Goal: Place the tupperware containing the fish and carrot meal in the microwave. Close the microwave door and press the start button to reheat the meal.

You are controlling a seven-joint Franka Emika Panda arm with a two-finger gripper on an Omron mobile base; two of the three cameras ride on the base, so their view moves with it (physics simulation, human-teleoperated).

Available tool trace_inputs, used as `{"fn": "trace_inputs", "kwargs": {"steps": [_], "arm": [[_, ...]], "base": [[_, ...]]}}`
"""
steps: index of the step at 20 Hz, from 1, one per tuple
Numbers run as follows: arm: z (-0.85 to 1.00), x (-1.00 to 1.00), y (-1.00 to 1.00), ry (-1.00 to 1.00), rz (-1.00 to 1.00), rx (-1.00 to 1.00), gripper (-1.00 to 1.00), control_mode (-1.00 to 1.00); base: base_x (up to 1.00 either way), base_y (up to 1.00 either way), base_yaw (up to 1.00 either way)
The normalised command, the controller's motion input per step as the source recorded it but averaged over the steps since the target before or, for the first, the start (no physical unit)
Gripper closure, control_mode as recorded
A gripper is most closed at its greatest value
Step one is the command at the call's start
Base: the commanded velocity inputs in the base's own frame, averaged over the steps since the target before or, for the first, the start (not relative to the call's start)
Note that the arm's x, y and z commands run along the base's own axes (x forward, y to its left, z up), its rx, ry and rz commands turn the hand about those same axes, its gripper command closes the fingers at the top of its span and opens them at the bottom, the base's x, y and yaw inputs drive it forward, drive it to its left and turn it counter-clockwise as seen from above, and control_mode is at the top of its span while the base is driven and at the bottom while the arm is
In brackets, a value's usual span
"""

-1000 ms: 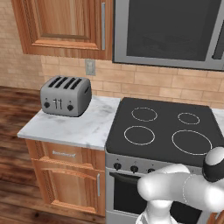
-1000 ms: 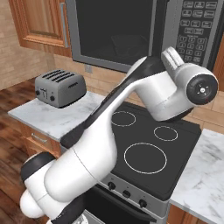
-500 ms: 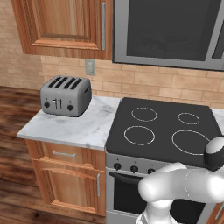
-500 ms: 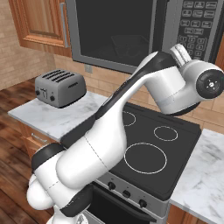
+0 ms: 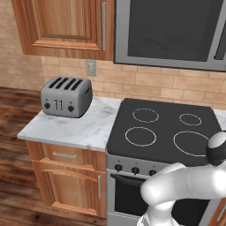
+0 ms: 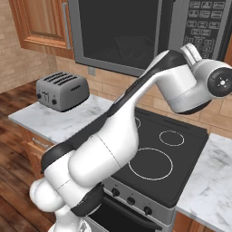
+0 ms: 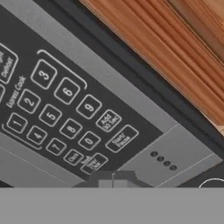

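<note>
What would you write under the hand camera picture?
Shut gripper close to the microwave keypad, near the start button.

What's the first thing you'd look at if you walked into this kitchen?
The big white robot arm, curving up over the black stove toward the microwave. Its shut claw sits close to the microwave's number buttons. A grey toaster stands on the marble counter left of the stove.

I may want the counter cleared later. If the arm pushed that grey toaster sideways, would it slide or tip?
Probably slide. The toaster is wider than it is tall and sits flat on the marble counter, so tipping seems unlikely unless pushed near its top. The counter looks polished, so it may skid easily. Its boxy metal-looking body suggests moderate weight and stiff sides; it will not roll.
</note>
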Motion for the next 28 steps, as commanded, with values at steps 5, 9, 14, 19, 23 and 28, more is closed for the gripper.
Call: {"fn": "trace_inputs", "kwargs": {"steps": [5, 9, 14, 19, 23, 28], "arm": [[0.0, 0.18, -0.21, 0.0, 0.0, 0.0, 1.0, -1.0], [-0.02, 0.2, -0.22, 0.0, 0.0, 0.0, 1.0, -1.0], [-0.03, 0.26, -0.08, 0.0, 0.0, 0.0, 1.0, -1.0], [-0.09, 0.25, -0.01, 0.0, 0.0, 0.0, 1.0, -1.0], [-0.18, 0.28, 0.03, -0.01, -0.04, 0.0, 1.0, -1.0], [-0.24, 0.27, 0.32, -0.05, -0.15, -0.02, 1.0, -1.0]], "base": [[0.0, 0.0, 0.0], [0.0, 0.0, 0.0], [0.0, 0.0, 0.0], [0.0, 0.0, 0.0], [0.0, 0.0, 0.0], [0.0, 0.0, 0.0]]}}
